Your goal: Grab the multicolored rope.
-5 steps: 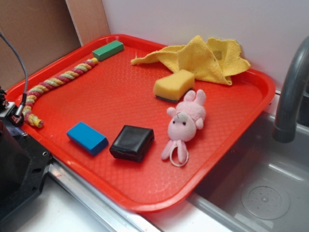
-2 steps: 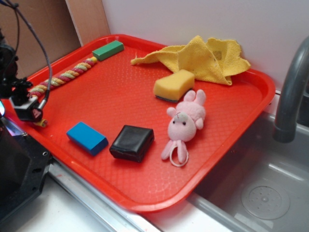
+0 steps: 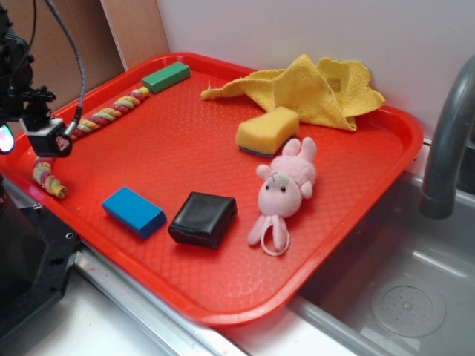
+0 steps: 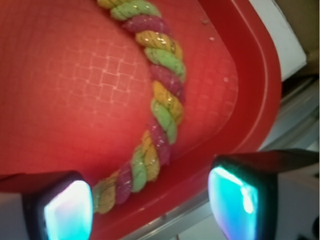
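The tray (image 3: 386,126) is showing bright red with a fine grid embossed in its floor. The multicolored rope (image 3: 111,113) is twisting through pink, yellow, light-green and red strands, with glints on the fibres up close. A green block (image 3: 166,76) is sitting far from a blue block (image 3: 133,211) and a black block (image 3: 203,219). The cloth (image 3: 312,89) and sponge (image 3: 267,130) are glowing yellow, the plush toy (image 3: 286,189) pale pink. The gripper's pads (image 4: 67,210) are shining cyan.
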Controlling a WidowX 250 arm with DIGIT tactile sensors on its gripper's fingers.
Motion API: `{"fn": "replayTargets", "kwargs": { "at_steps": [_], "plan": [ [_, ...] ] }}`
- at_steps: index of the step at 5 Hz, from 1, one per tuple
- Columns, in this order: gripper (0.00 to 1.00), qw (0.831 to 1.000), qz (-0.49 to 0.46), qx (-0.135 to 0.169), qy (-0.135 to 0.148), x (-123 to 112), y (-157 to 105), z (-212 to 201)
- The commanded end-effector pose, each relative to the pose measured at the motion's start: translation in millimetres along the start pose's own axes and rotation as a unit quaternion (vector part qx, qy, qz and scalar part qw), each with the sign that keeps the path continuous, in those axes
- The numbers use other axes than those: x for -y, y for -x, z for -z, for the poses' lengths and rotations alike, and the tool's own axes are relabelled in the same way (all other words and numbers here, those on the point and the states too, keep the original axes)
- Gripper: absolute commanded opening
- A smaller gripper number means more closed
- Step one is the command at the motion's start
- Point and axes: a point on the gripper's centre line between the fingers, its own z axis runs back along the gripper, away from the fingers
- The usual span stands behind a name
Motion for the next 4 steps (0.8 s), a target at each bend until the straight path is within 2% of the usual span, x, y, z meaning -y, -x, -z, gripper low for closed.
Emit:
{"fn": "replayTargets", "kwargs": {
  "at_steps": [1, 2, 4],
  "plan": [
    [1.00, 1.000, -0.014, 0.013, -0.010, -24.1, -33.0, 18.2],
    [1.00, 1.000, -0.014, 0.011, -0.013, -22.6, -42.9, 24.9],
    [1.00, 1.000, -0.003, 0.009, -0.009, -11.3, -38.3, 43.3]
  ]
}}
